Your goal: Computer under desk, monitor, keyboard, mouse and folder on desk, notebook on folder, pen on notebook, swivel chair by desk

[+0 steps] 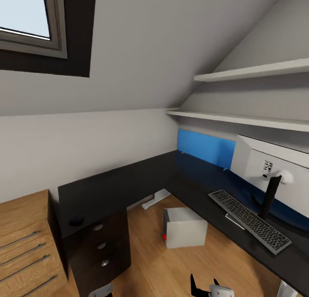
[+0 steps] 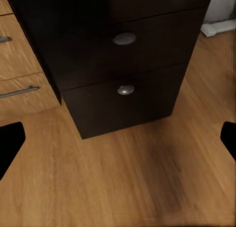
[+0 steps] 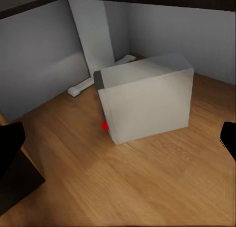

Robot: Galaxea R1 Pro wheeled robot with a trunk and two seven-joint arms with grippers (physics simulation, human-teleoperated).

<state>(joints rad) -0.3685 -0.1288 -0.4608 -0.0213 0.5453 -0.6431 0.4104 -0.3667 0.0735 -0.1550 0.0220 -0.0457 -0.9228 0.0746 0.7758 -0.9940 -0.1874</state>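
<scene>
The black L-shaped desk wraps around the room corner. On its right wing stands the monitor, white back towards me, with the dark keyboard lying in front of its stand. The small black mouse sits on the left wing above the desk drawers. Beneath the desk corner, the pale grey computer rests on the wood floor, its red light showing. My right gripper hangs open, facing the computer. My left gripper is open over the floor before the drawers.
A light wood drawer unit stands against the desk's left end. A blue wall panel runs behind the desk. Two white shelves hang above the right wing. A white desk foot lies behind the computer.
</scene>
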